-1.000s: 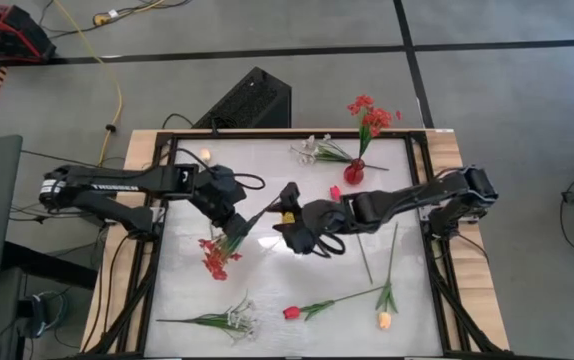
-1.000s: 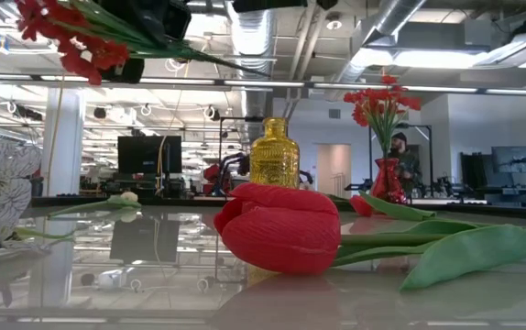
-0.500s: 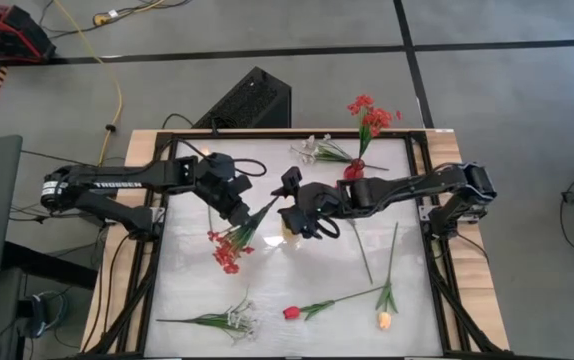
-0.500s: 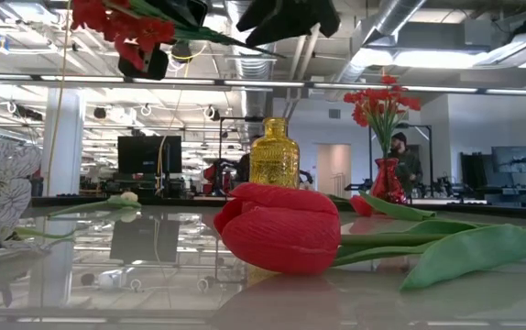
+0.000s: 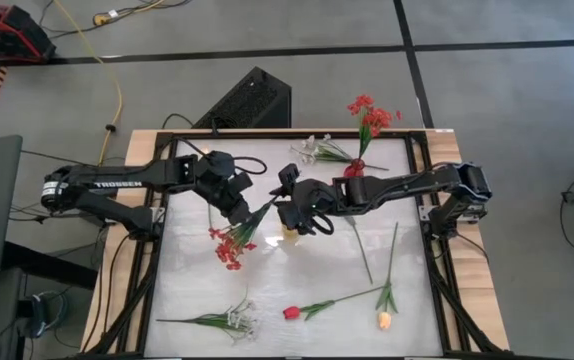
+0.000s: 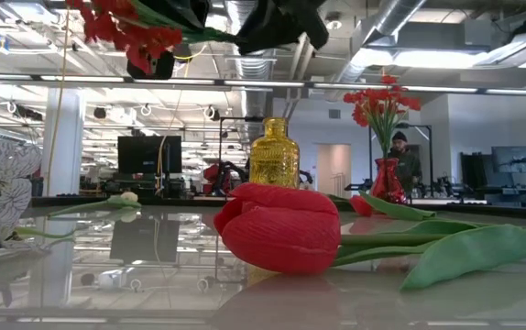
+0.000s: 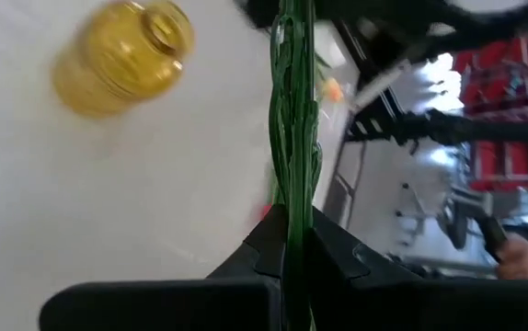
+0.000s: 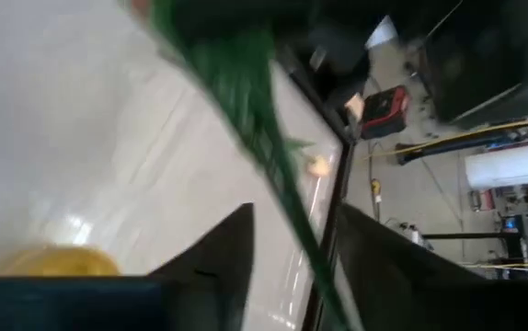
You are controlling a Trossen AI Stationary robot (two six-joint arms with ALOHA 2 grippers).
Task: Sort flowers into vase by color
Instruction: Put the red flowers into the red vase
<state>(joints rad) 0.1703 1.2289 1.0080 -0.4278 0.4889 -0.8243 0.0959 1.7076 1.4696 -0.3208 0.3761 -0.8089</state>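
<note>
Above the middle of the pale glass-topped table (image 5: 187, 290), the two dark arms meet over one red clustered-bloom flower with a long green stem (image 5: 235, 237). The left gripper (image 5: 239, 203) is closed tight on that stem, which runs between its fingers (image 7: 266, 246) in the left wrist view; the blooms hang over the table toward the left arm's side. The right gripper (image 5: 289, 203) sits at the stem's other end, its fingers (image 8: 218, 248) partly parted with the stem passing between them; whether they press it cannot be told. Directly under the right gripper stands a small amber ribbed glass bottle vase (image 6: 274, 152). Farther back, near the table's far edge, a red glass vase (image 5: 354, 171) holds a red clustered spray (image 5: 369, 112), with a white small-blossom spray (image 5: 314, 151) lying just beside it. Along the near side lie another white spray (image 5: 229, 320), a red tulip bud (image 6: 279, 227) and a pale peach tulip bud (image 5: 383, 320).
</note>
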